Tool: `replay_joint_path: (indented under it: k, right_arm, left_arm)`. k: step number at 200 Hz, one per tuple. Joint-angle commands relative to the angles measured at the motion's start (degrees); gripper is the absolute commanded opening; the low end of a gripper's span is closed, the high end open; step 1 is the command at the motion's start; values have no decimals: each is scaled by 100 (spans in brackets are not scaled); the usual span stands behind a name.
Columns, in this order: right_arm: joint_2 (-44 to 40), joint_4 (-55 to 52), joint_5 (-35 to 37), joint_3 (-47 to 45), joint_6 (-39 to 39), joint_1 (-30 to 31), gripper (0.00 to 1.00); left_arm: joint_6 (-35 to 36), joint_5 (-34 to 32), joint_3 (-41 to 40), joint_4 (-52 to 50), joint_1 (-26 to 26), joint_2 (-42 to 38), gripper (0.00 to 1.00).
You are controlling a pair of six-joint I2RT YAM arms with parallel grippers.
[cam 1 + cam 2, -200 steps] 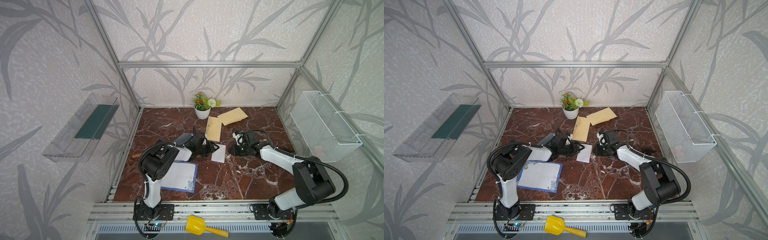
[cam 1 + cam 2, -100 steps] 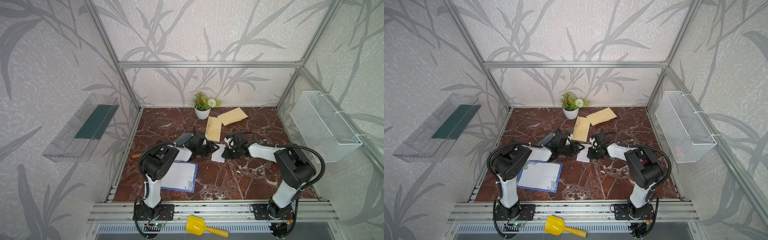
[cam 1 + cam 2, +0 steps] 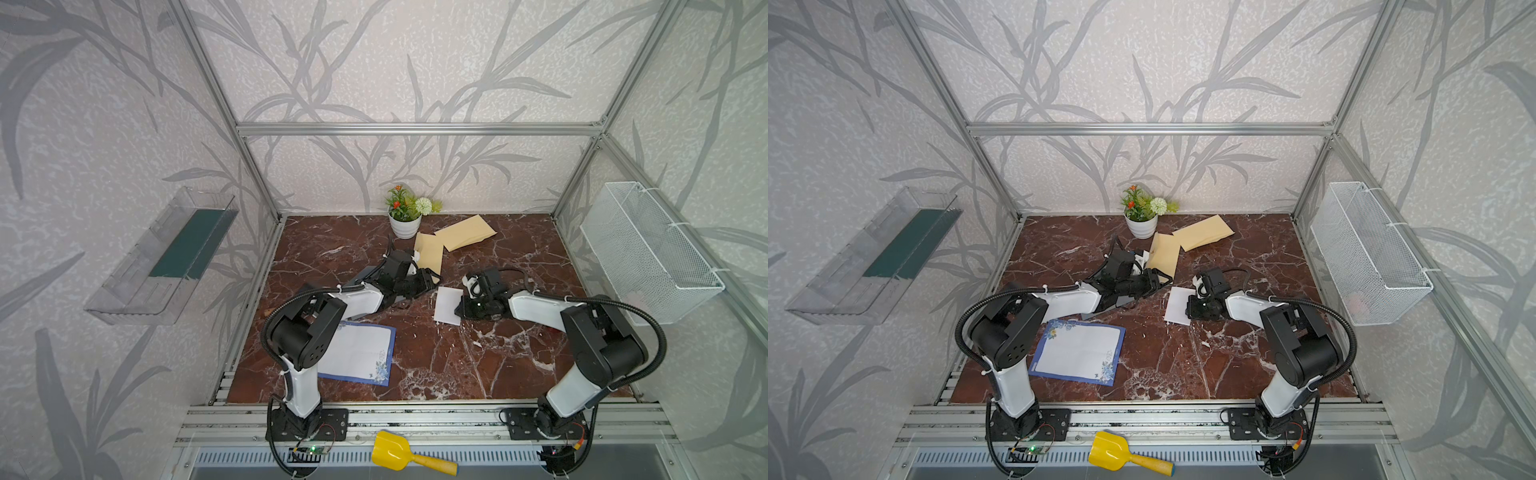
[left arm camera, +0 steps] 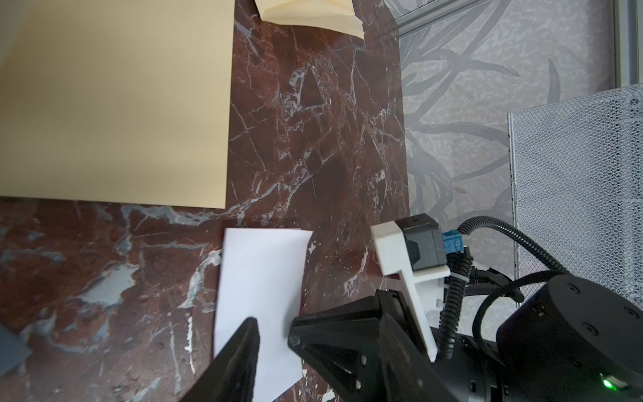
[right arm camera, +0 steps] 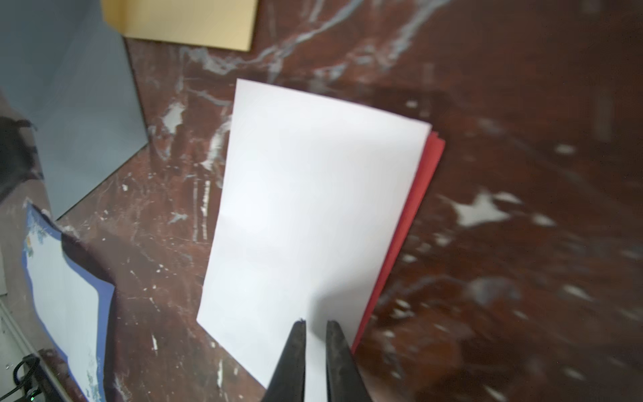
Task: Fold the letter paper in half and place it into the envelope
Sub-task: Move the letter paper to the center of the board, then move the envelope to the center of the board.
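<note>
The folded letter paper [image 5: 313, 209], white on top with a red layer showing along 1 edge, lies flat on the marble desk [image 3: 457, 365] directly ahead of the right end effector [image 5: 315, 325]. That end effector's 2 fingers [image 5: 295, 348] stand almost together with only a thin slit between them, their tips over the paper's nearest edge. They are not pinching the sheet. The left end effector [image 3: 433, 279] faces the paper from its opposite side. Its wrist view shows both fingers, standing part open with a wide gap between them, and nothing is seen in its hold. A manila envelope [image 3: 430, 257] lies just beyond the left end effector, apart from the paper, with a 2nd envelope [image 3: 465, 232] farther behind it. A flat blue-bordered letter sheet [image 3: 357, 353] lies well back from both end effectors, beside the left arm's base.
</note>
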Motion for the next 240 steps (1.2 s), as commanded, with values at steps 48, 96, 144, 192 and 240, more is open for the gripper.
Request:
replay_joint_path:
  k: [48, 96, 144, 192, 240]
  right_arm:
    - [-968, -1127, 606, -501, -251, -502, 17]
    - [-1375, -1487, 516, 208, -502, -513, 21]
    - [-829, -1165, 289, 371, -462, -513, 21]
    - [-453, -795, 197, -16, -363, -513, 20]
    - [-625, -739, 150, -319, -351, -513, 20]
  left_arm:
    - [244, 49, 139, -143, 23, -96, 55]
    - [494, -119, 86, -384, 27, -287, 55]
    - [1319, -456, 1250, -1595, 37, -50, 55]
    - [2539, -1049, 3622, -3421, 28, 1155, 55]
    - [3395, -1488, 6560, -5151, -93, 3117, 56]
